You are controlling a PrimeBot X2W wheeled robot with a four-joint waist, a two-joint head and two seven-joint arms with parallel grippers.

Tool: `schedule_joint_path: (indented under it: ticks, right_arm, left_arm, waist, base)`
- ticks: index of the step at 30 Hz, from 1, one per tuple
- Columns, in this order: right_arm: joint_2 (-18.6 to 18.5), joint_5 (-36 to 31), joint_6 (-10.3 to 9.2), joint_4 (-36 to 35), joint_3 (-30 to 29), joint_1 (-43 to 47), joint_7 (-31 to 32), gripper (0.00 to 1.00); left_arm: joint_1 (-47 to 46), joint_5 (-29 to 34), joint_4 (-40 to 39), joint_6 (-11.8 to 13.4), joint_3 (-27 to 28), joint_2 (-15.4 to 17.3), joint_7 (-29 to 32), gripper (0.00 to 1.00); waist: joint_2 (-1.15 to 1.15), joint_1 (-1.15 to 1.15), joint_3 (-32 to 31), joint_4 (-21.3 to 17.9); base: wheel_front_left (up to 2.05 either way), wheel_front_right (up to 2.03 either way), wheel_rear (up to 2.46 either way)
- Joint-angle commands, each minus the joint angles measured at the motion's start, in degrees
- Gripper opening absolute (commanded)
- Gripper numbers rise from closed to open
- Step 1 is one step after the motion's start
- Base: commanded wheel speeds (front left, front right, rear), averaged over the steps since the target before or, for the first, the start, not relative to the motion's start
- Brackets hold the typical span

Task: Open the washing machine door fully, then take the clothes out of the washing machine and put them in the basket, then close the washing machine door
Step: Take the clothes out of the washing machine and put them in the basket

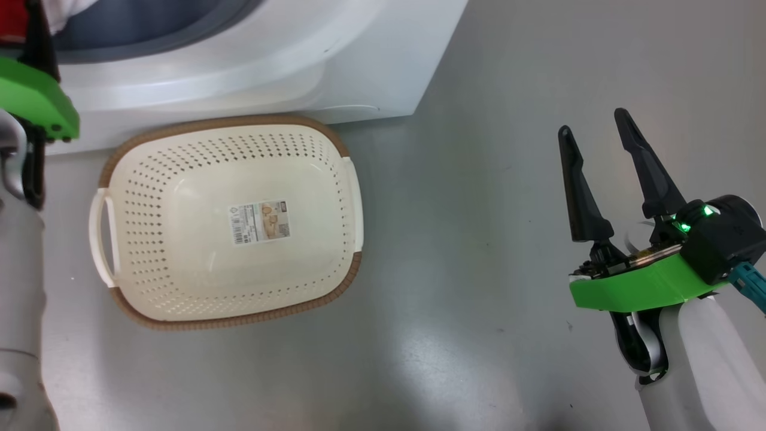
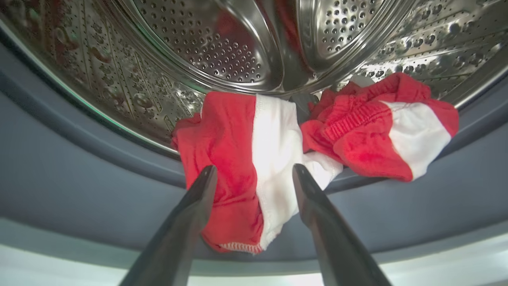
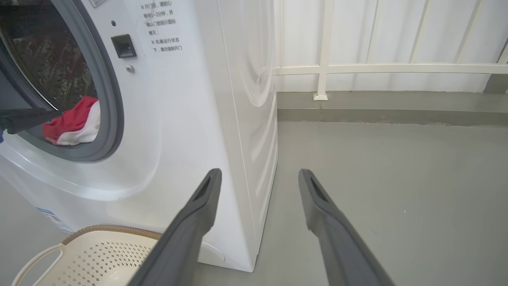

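**Left pincer** (image 2: 254, 169): jaws spread wide and gripping nothing. It is poised at the mouth of the washing machine (image 3: 190, 119), one finger on either side of a hanging fold of the clothes (image 2: 226, 139). Whether the fingers touch the fabric cannot be told. The red-and-white garment lies at the near lip of the steel drum (image 2: 222, 47) and spills over the grey rubber ring (image 2: 79, 167).

**Right pincer** (image 1: 593, 123): likewise wide open and empty. It hangs over the floor (image 1: 479, 287), well apart to the right of the basket (image 1: 143, 227). The basket sits on the floor just in front of the machine, with a paper sticker (image 1: 260, 222) on its bottom and no garment in it.

**Progress, as judged:** the mouth stands uncovered, so the washing machine door is taken to be open, though how fully cannot be told. Lifting the clothes out is at its start. The transfer to the basket and the closing of the door remain.

**Views compared:**
- The left wrist view gives the garment's folds and the drum interior, which the head view cuts off at its top edge.
- The head view gives the basket's interior and the right pincer's spacing from it.
- The right wrist view gives the machine's front with a printed notice (image 3: 160, 28), a dark finger of the left pincer across the opening, and a pale railing (image 3: 325, 67) at the far wall.
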Motion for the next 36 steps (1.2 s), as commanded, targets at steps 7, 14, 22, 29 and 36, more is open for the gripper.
schedule_joint_path:
  ticks: [7,14,22,29,36]
  right_arm:
    - [0.19,1.12,0.42,-2.21,1.96,-0.91,-0.36,1.00]
    - [0.19,2.26,0.42,-2.48,2.36,-1.03,-0.36,1.00]
    - [0.19,3.29,0.42,-2.37,3.07,-0.97,-0.36,1.00]
    - [0.19,3.25,0.42,-1.79,2.99,-0.89,-0.36,1.00]
    - [0.19,2.92,0.42,-0.83,3.22,-0.20,-0.36,1.00]
  left_arm:
    - [-4.73,4.01,5.58,1.97,-2.99,5.89,4.11,1.00]
    - [-6.98,7.50,9.43,4.67,-6.67,7.98,7.87,1.00]
    - [-7.27,8.34,11.04,5.53,-8.53,9.13,9.08,0.00]
    - [-6.96,6.37,11.18,6.16,-7.77,8.68,5.27,0.00]
    - [-4.86,2.80,10.12,5.86,-5.87,6.98,0.08,0.00]
  waist:
    - [0.00,0.00,1.34,-1.76]
    - [0.00,0.00,1.91,-2.48]
    - [0.00,0.00,2.09,-3.02]
    - [0.00,0.00,1.61,-2.70]
    - [0.00,0.00,-0.93,-1.85]
  base:
    - [0.00,0.00,0.00]
    - [0.00,0.00,0.00]
    - [0.00,0.00,0.00]
    - [0.00,0.00,0.00]
    - [0.00,0.00,0.00]
